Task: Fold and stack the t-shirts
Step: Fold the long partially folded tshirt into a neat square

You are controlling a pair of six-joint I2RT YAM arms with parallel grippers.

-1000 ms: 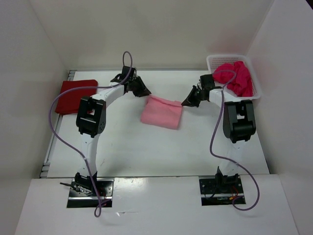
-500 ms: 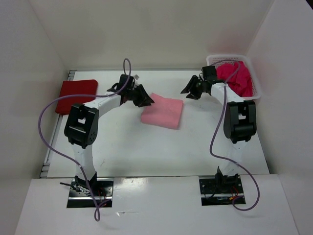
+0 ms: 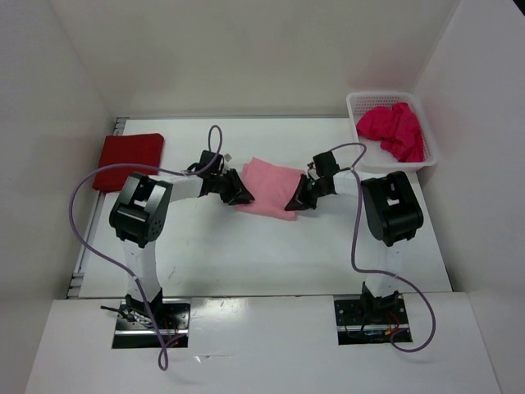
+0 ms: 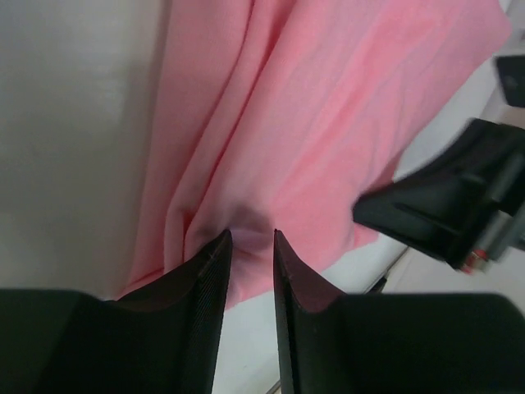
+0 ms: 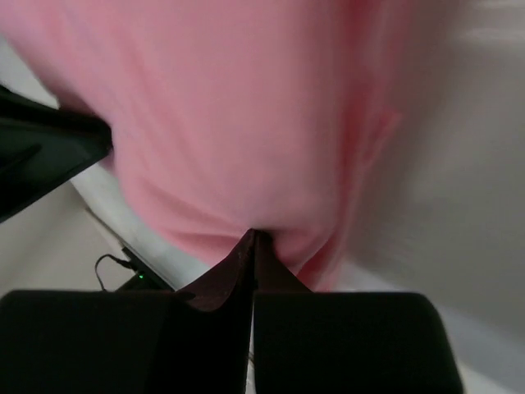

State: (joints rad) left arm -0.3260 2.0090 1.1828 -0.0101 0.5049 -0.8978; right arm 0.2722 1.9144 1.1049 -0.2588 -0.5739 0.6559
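L gripper (image 4: 250, 237) part open at fold of light pink shirt (image 3: 271, 182) — R gripper (image 5: 253, 238) closed tight at its edge.

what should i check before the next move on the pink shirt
1. Left gripper pinching the light pink shirt: not ok, still part open.
2. Right gripper shut at the shirt's edge, cloth caught: cannot tell.
3. One gripper at each end of the shirt: ok.
4. Dark red shirt folded, lying apart at far left: ok.
5. Magenta shirt out of the white basket: not ok, bunched inside it.
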